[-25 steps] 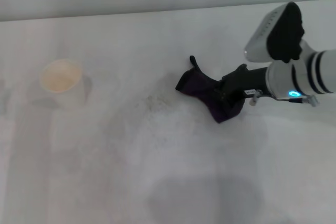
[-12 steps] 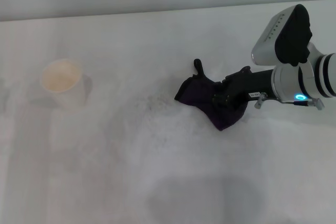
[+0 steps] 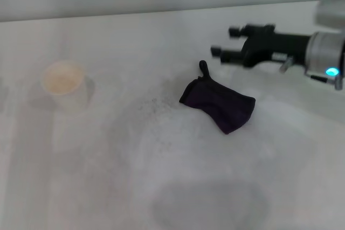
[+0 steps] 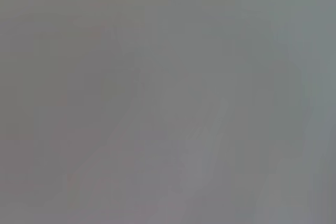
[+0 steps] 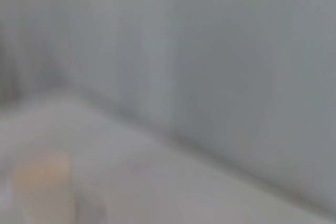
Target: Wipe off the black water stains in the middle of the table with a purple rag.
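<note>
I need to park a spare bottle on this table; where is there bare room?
The near half of the white matte table is bare. So is the stretch between the pale paper cup and the dark purple folded rag, bar faint specks. It is busiest at the far right, where the open right hand hovers beyond the rag.

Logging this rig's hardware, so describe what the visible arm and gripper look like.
Only the right arm shows in the head view. The right gripper is matte black, with two straight parallel fingers ending in blocky pads. Behind it sits a white-grey cylindrical wrist with a dark band, a glowing cyan light and a small metal fitting underneath.
</note>
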{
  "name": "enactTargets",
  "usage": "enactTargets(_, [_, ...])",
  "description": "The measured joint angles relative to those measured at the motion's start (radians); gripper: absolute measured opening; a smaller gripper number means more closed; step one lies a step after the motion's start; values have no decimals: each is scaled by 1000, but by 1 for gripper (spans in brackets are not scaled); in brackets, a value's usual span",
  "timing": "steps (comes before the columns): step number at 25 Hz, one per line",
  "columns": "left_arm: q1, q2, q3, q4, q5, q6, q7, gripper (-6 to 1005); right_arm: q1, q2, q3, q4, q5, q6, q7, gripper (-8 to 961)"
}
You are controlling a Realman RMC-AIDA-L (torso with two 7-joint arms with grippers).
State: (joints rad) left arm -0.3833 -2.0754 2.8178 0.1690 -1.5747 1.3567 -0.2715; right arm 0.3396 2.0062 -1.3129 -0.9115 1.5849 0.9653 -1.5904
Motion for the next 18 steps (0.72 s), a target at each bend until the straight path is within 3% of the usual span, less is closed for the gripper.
enactTargets(6, [-13,0,-31,-8,-3,0,0,892,11,0,224,301,431,302,-417,766])
enactTargets(10, [-15,-3,-98,-7,-4,1,0,892,10,1,345,520,657,420,-681,876])
enactTargets(14, [-23,-2,-111,-9,-4,-8,0,892,21,3,437,706,785,356,-935,876])
enactTargets(18, [-35,-2,-131,-22,-4,-13,2,893,39,7,512,788,813,189,-1100,876])
